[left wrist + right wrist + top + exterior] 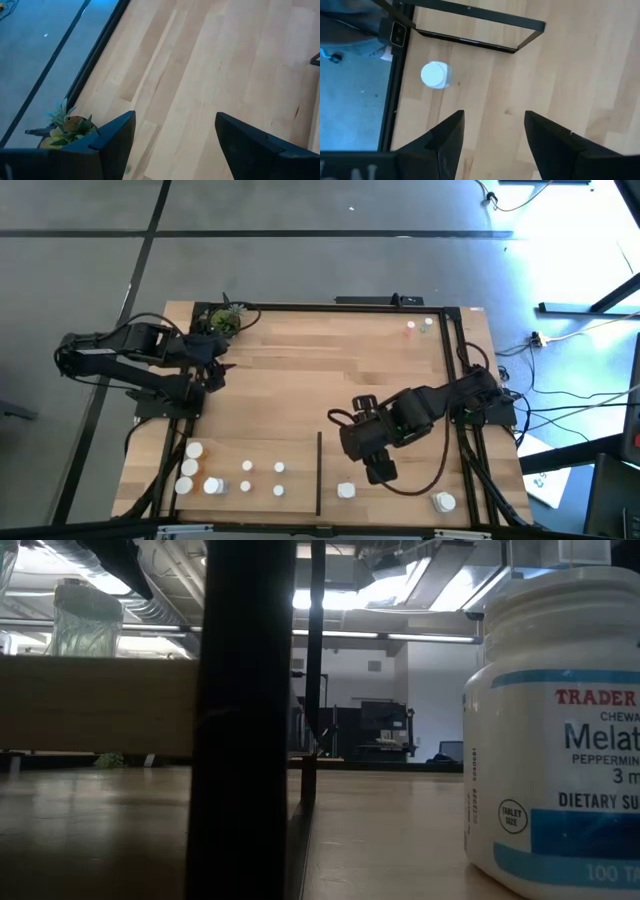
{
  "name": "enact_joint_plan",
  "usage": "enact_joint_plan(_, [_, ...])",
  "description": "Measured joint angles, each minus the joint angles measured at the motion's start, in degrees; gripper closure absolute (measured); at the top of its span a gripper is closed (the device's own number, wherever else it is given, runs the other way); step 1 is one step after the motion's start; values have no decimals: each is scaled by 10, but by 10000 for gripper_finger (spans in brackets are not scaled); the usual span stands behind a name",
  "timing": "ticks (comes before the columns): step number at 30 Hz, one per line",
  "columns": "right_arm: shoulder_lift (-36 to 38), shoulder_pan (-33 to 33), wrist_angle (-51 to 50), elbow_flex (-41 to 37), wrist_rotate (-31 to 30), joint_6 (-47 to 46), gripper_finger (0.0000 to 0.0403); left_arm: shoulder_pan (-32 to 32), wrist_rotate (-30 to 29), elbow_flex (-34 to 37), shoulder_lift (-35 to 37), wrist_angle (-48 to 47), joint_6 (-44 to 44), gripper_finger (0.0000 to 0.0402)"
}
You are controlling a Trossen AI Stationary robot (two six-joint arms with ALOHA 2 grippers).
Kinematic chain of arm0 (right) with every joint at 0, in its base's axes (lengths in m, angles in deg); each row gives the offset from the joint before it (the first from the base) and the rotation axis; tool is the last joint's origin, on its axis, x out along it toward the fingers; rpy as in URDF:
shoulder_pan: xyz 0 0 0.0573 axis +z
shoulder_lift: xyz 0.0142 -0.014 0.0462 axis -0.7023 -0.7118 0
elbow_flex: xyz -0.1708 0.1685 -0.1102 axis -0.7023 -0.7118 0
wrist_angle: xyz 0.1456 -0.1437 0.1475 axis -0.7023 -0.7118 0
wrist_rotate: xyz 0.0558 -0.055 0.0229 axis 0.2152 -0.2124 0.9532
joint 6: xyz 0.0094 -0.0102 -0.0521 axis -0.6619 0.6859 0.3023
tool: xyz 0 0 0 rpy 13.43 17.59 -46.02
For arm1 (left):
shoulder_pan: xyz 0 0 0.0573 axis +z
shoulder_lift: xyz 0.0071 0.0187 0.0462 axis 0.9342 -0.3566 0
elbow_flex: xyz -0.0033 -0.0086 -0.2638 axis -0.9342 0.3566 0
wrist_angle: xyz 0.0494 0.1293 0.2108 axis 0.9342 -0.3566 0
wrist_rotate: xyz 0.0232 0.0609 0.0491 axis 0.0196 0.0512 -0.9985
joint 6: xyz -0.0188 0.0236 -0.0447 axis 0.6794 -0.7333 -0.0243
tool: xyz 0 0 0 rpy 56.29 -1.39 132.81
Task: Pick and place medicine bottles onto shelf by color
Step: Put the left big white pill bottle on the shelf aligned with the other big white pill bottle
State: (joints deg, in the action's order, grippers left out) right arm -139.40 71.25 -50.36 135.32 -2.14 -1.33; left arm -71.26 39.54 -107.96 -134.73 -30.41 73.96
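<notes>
Bottles (230, 477) are standing left of the divider (319, 472); right pincer (381, 473) is hovering wide, empty, just right of it; left pincer (215, 370), also wide, is waiting by the plant (226, 321).

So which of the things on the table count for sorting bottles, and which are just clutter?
Job:
- bottles left of the divider
- white bottle by the right gripper
- corner bottle
- divider strip
- wooden shelf

Clutter:
- potted plant, near the left gripper
</notes>
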Motion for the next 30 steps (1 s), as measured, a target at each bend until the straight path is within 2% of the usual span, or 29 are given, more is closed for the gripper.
enact_joint_plan(4, [22, 0, 0, 0, -1, -2, 195, 0, 0, 0, 0, 0, 0, 134])
enact_joint_plan(9, [91, 0, -1, 0, -13, -56, 195, 0, 0, 0, 0, 0, 0, 134])
enact_joint_plan(14, [145, 0, 0, 0, -115, -52, 195, 0, 0, 0, 0, 0, 0, 134])
enact_joint_plan(16, [168, 0, 2, -16, -138, -43, 195, 0, 0, 0, 0, 1, 0, 134])
enact_joint_plan(21, [228, 1, 7, -145, -124, -79, 195, 0, 0, 0, 0, 4, 0, 134])
enact_joint_plan(25, [273, 0, 130, -252, -111, -69, 195, 0, 0, 0, 0, 4, 0, 134])
enact_joint_plan(30, [282, 11, 251, -372, -39, -55, 195, 0, -1, 0, 0, 4, 0, 134])
